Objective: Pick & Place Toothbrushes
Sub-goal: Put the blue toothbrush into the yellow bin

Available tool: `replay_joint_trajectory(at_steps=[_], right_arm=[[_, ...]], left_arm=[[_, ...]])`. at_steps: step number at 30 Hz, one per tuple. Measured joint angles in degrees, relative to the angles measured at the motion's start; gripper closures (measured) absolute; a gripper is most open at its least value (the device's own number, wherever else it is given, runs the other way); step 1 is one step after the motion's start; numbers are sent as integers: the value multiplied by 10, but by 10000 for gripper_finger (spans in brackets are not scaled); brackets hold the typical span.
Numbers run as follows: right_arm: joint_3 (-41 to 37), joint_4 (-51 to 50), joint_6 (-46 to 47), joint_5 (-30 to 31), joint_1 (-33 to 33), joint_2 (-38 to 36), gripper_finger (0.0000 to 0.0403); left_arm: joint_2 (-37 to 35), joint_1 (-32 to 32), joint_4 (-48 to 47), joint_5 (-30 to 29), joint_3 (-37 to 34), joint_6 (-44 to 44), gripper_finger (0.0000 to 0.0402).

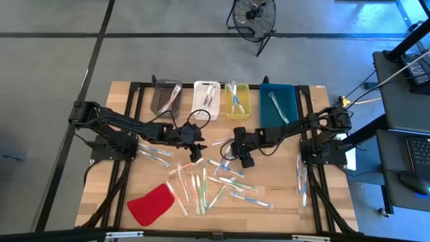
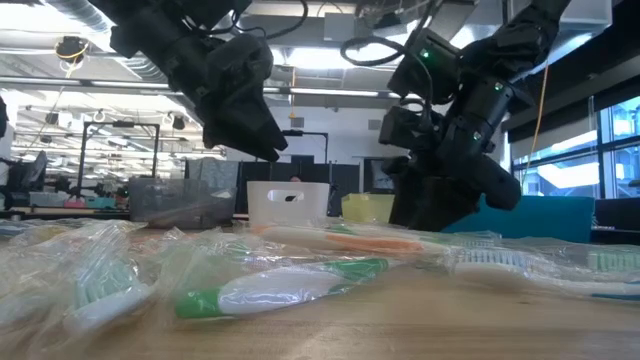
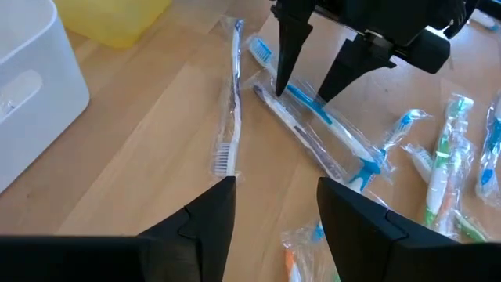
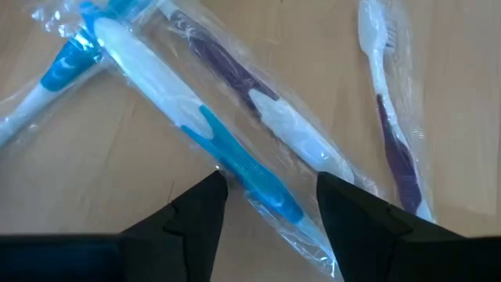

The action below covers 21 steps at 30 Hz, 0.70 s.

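Several wrapped toothbrushes [image 1: 201,185] lie flat and scattered on the wooden table's middle. My right gripper [image 1: 228,154] is open and low over the table. Its fingers stand on either side of a blue-and-white wrapped toothbrush [image 4: 188,102], across its handle, which also shows in the left wrist view [image 3: 313,106]; I see no touch. A purple wrapped toothbrush [image 4: 266,102] lies beside it, and another one [image 4: 387,117] a little farther off. My left gripper [image 1: 199,148] is open and empty just to the left, above the scattered toothbrushes.
Four bins stand in a row at the far edge: grey [image 1: 163,101], white [image 1: 205,111], yellow [image 1: 238,111] and teal [image 1: 285,97], each with toothbrushes inside. A flat red piece [image 1: 151,204] lies near left. More toothbrushes lie at the right [image 1: 301,178] and left [image 1: 154,156].
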Motion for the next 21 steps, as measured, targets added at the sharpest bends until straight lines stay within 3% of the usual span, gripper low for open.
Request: replay_joint_trajectory(at_steps=[7,21], right_arm=[[0,-12,4,-14,0,-5,224],[-1,-63,45,-69,2,-18,354]], left_arm=[[0,-2,-2,0,0,0,225],[0,-2,-3,0,0,2,228]])
